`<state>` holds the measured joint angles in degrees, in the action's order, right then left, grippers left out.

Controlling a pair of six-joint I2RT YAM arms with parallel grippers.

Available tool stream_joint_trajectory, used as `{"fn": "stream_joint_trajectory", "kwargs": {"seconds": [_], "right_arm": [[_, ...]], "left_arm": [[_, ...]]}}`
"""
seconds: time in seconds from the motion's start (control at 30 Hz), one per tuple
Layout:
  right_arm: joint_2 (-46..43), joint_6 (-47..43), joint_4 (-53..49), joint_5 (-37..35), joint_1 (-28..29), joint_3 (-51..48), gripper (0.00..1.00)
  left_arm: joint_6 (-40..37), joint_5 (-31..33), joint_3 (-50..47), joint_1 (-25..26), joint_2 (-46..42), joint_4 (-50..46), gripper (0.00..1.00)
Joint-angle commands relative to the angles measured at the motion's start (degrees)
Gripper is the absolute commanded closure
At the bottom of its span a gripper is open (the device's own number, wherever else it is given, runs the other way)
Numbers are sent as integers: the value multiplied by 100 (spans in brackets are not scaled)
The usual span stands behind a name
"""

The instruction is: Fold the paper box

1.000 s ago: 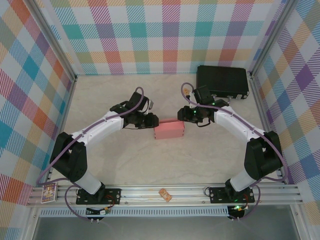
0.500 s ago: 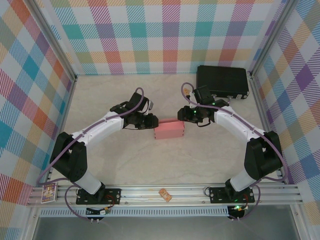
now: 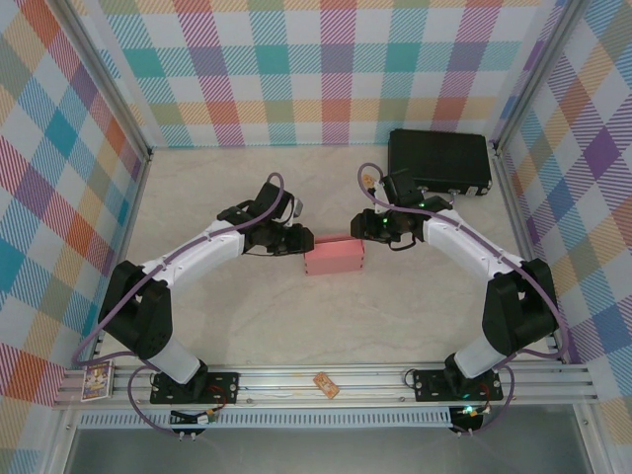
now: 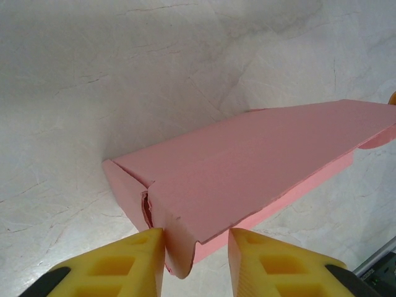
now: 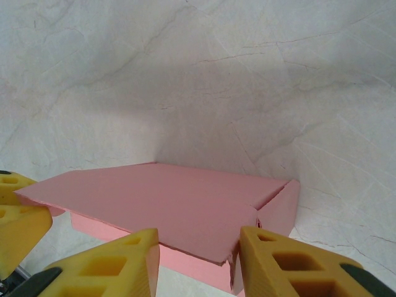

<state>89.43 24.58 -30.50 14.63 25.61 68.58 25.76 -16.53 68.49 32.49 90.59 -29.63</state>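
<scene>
Your paper box [image 3: 334, 256] lies flat on the table [image 3: 247, 326]. It is a little way from the black case [image 3: 439, 161], on the side toward the arm bases and a bit to the left. It already looks like a pink box with its lid not fully closed, so I think most of the folding is done.

The long side of the box runs left to right, from one claw to the other. One short end points toward the black case and the other points away from it.

Your left gripper [image 4: 196, 247] is at the end far from the black case. Its two yellow fingers are spread apart, one on each side of that end's corner. A small flap sticks out there (it looks a bit bent and loose). One finger seems to touch the flap, but there is a gap by the other one, so it is not squeezing.

Your right gripper [image 5: 198, 247] is at the end nearer the black case. Its fingers are spread too, and that end's edge sits between them.

The loose flap is in front of the left claw, so I guess that arm should go next.
</scene>
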Motion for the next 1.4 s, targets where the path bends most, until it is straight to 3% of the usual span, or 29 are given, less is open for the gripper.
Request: {"fn": "stream_joint_trajectory", "kwargs": {"seconds": [0.0, 0.27, 0.8, 1.37], "right_arm": [[-65, -90, -96, 75, -9, -98, 62], [-58, -76, -92, 75, -7, -88, 61], [-42, -102, -105, 88, -12, -86, 62], [-92, -190, -187, 101, -12, -323, 79]], "left_arm": [[61, -122, -36, -40, -184, 152, 64], [96, -113, -71, -63, -228, 191, 63], [10, -25, -125, -76, -112, 80, 75], [-146, -66, -266, -76, -81, -74, 83]]}}
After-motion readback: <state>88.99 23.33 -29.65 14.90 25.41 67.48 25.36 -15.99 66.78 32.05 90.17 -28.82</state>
